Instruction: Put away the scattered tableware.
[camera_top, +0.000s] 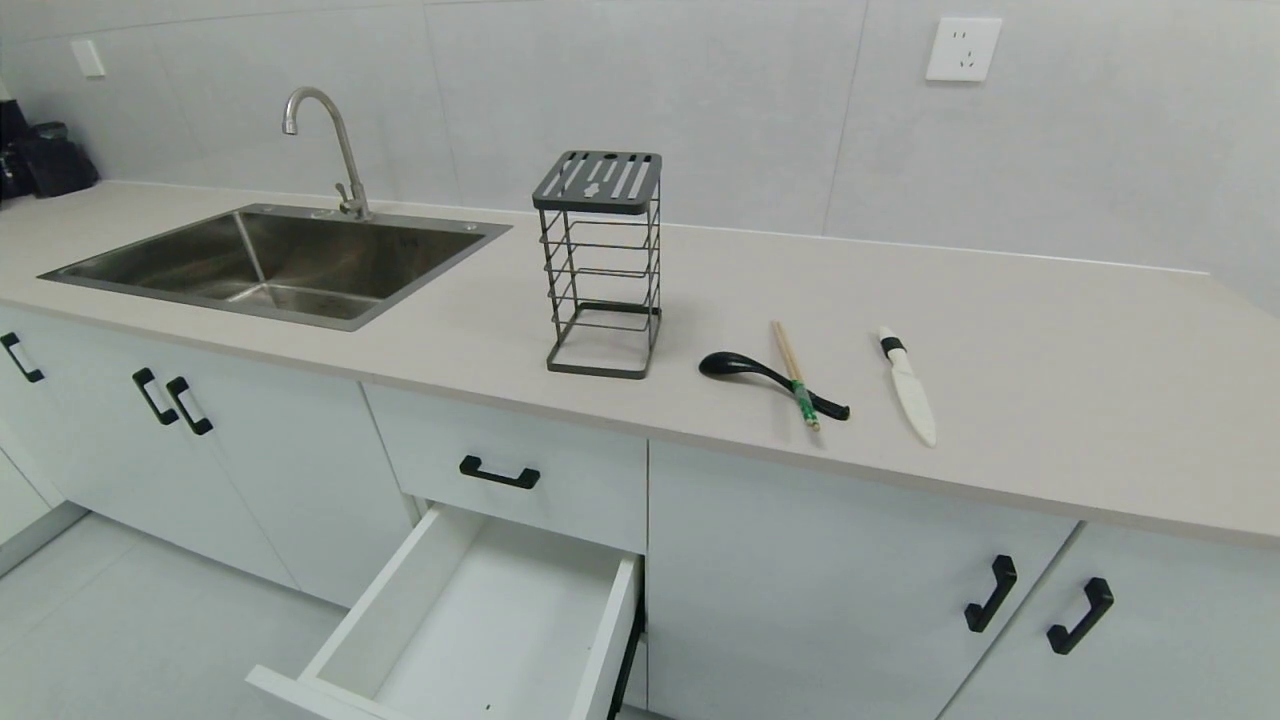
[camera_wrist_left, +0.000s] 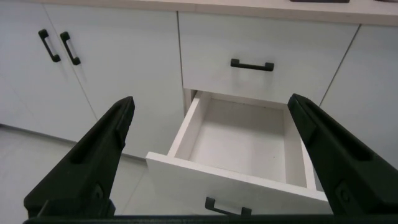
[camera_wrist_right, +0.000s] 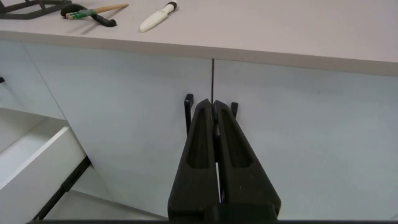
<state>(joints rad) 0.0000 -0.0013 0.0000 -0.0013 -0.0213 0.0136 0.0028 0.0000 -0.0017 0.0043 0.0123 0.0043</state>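
Nearest, the empty drawer (camera_top: 500, 630) is standing open under the counter (camera_top: 1050, 350), the left jaws hanging spread wide above it and the right jaws sitting pressed together, holding nothing. On the counter, chopsticks (camera_top: 793, 370) are lying across a black spoon (camera_top: 722, 364), with a white knife (camera_top: 905, 385) just beside, near the rack (camera_top: 598, 182). Lifting the chopsticks first is looking wisest.
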